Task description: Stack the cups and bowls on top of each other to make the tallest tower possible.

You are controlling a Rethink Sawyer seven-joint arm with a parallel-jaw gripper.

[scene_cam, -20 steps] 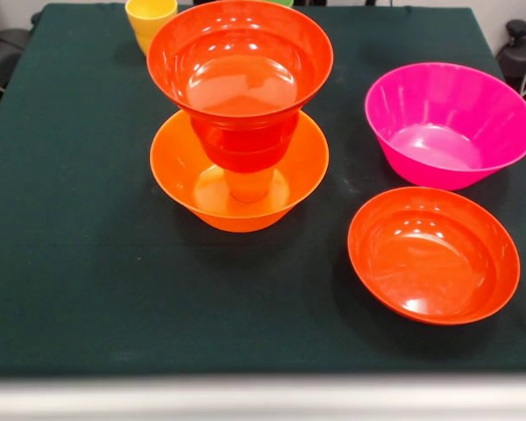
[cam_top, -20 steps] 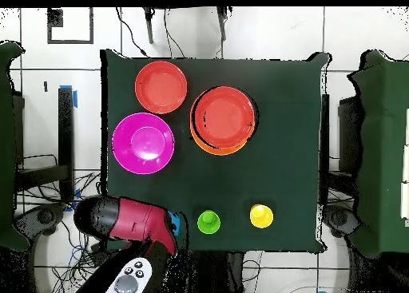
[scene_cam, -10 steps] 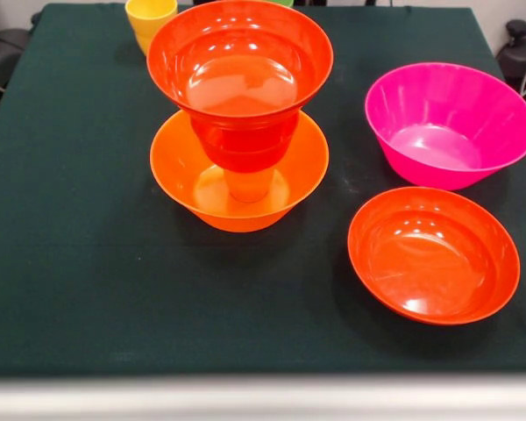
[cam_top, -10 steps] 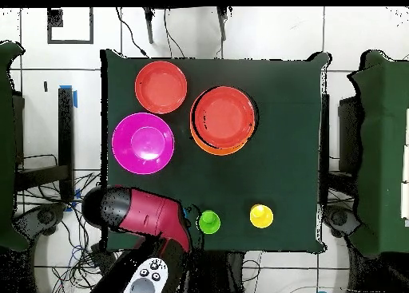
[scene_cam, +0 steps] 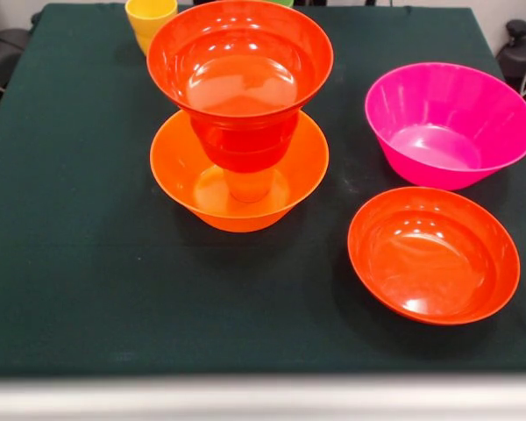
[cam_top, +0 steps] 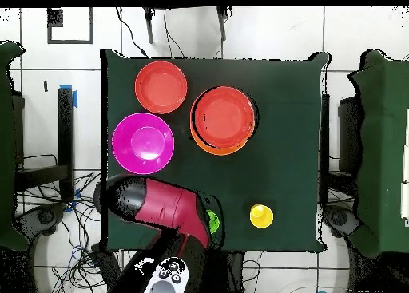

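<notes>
From the left, my tower (scene_cam: 240, 114) stands mid-counter (scene_cam: 79, 263): a large orange bowl (scene_cam: 188, 189) as wide base, an upturned cup (scene_cam: 250, 184) in it as riser, a red-orange bowl (scene_cam: 239, 54) on top. The magenta bowl (scene_cam: 450, 123) and spare red-orange bowl (scene_cam: 433, 254) wait aside. My arm (cam_top: 164, 214) covers the green cup (cam_top: 213, 222), probably next; my end effector is hidden, so I cannot tell its state.

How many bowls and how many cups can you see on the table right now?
Bowls: 4, namely the large orange bowl, the red-orange bowl atop the tower, the magenta bowl and the loose red-orange bowl.
Cups: 4, namely two in the tower, orange cup and red-orange cup, plus yellow cup and green cup.
Total: 8.
</notes>
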